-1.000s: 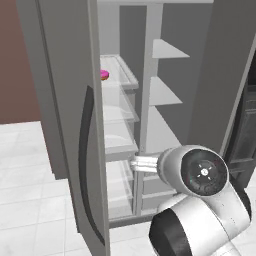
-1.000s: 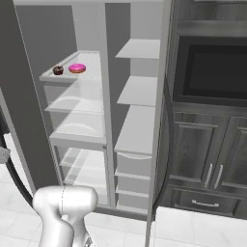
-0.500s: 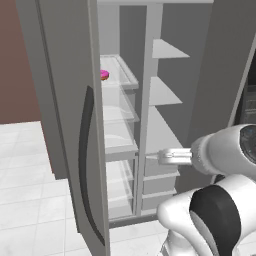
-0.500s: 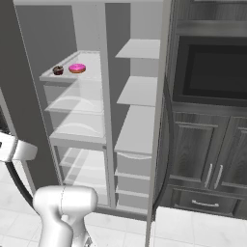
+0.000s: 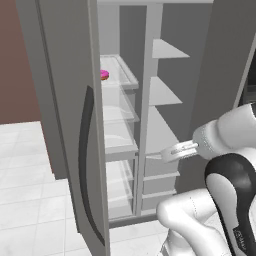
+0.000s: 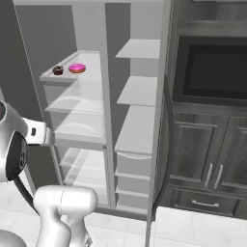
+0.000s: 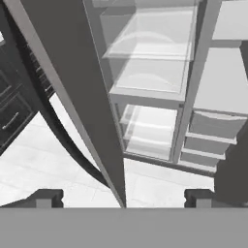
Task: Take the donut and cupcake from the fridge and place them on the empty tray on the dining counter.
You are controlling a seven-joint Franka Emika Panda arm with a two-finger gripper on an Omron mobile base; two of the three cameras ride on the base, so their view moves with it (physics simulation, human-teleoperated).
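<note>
Fridge (image 6: pixel 108 120): both doors stand open, white inside with clear shelves and drawers.
Donut (image 6: pixel 77 68): pink ring on the top left shelf; its pink edge also peeks past the door in the left base view (image 5: pixel 104 74).
Cupcake (image 6: pixel 58 70): dark, just beside the donut on the same shelf.
Gripper (image 7: pixel 121 197): jaws spread wide, nothing between them, pointing at the left door's edge (image 7: pixel 92 121).
Writing: a small dark mark on the arm, too small to read.
Oven (image 6: pixel 212 70): dark, built in beside the fridge.
</note>
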